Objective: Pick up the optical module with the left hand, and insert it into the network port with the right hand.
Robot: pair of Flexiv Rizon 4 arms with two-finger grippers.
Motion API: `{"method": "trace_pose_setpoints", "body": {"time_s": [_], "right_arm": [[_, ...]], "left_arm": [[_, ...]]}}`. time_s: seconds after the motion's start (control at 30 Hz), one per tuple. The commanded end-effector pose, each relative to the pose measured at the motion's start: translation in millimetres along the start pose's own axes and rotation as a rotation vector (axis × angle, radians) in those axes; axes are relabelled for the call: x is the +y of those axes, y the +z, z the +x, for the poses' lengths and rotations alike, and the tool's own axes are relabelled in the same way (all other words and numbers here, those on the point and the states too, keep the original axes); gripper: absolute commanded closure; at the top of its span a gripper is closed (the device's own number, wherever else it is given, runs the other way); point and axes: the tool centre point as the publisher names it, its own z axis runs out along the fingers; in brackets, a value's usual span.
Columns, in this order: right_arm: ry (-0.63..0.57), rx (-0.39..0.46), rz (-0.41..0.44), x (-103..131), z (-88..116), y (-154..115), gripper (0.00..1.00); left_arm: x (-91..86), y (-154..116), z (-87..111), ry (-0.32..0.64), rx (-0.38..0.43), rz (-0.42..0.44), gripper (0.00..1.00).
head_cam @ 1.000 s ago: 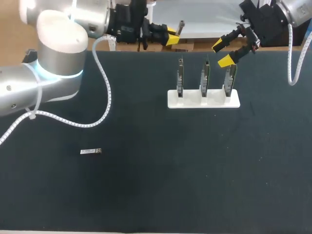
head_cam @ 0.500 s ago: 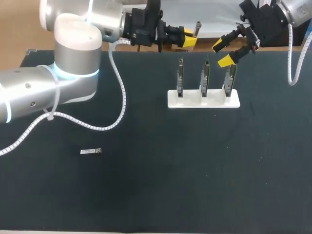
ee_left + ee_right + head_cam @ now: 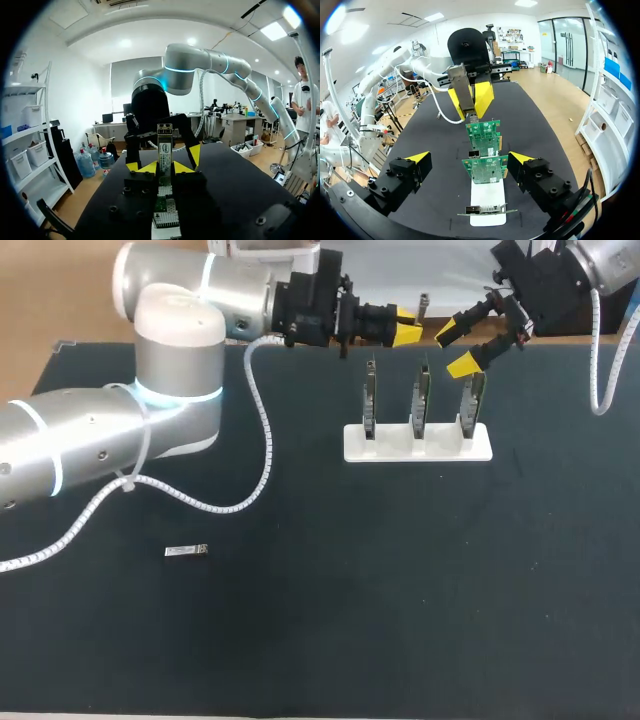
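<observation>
My left gripper (image 3: 405,335) hangs over the table's far edge, shut on a slim metal optical module (image 3: 423,303) that stands up from its yellow tips. In the left wrist view the module (image 3: 164,145) is clamped upright between the fingers of the left gripper (image 3: 164,169). My right gripper (image 3: 458,348) hangs open just right of it, above the right-hand card. In the right wrist view the right gripper (image 3: 469,159) stands wide open, with the network cards (image 3: 485,170) between and ahead of its fingers and the held module (image 3: 462,90) farther ahead.
Three upright network cards stand in a white holder (image 3: 418,443) at the back middle of the dark table. A second small module (image 3: 187,552) lies flat at the left. A white cable loops from my left arm (image 3: 170,360) over the table.
My left arm has swung right along the far edge, carrying the module close to the right gripper. The right arm has not moved.
</observation>
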Motion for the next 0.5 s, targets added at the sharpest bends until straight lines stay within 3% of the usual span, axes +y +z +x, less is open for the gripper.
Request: {"method": "trace_pose_setpoints", "body": {"time_s": [0.03, 0.5], "right_arm": [[0.0, 0.0, 0.006, 2, 0, 0, 0.0], [0.0, 0.0, 0.006, 2, 0, 0, 0.0]], "left_arm": [[-1.3, 10, -1.7, -0.009, -0.001, -0.009, 1.0], [-7.4, 25, 5.6, -0.006, -0.056, -0.045, 1.0]]}}
